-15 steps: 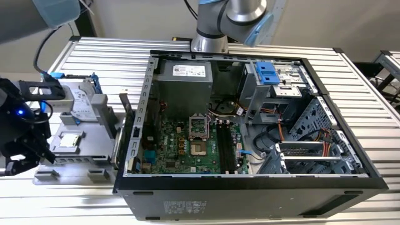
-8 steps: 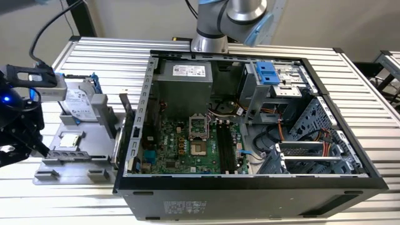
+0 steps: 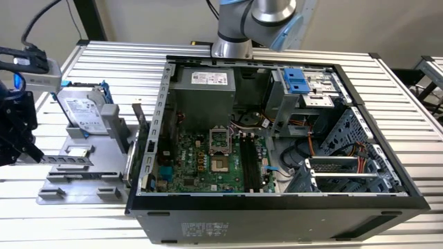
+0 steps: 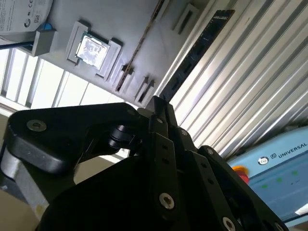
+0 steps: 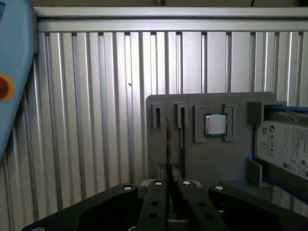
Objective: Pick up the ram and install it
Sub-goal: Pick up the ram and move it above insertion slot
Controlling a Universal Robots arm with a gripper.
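Where the pincer [image 4: 158,102] clamps its end, ram [image 4: 197,48] lengthwise straight outward, seemingly level.

In the exterior view, the hand [image 3: 35,154] is cut off by the exterior view's left edge, and the arm [image 3: 252,23] by the top edge. In the second wrist view, one end of the ram [image 4: 197,48] is hidden between the clamped fingers [image 4: 161,120]. In the first wrist view the ram stands edge-on, so its chips cannot be seen. The hard drive [image 5: 284,144] is cut off by the frame edge in both wrist views.
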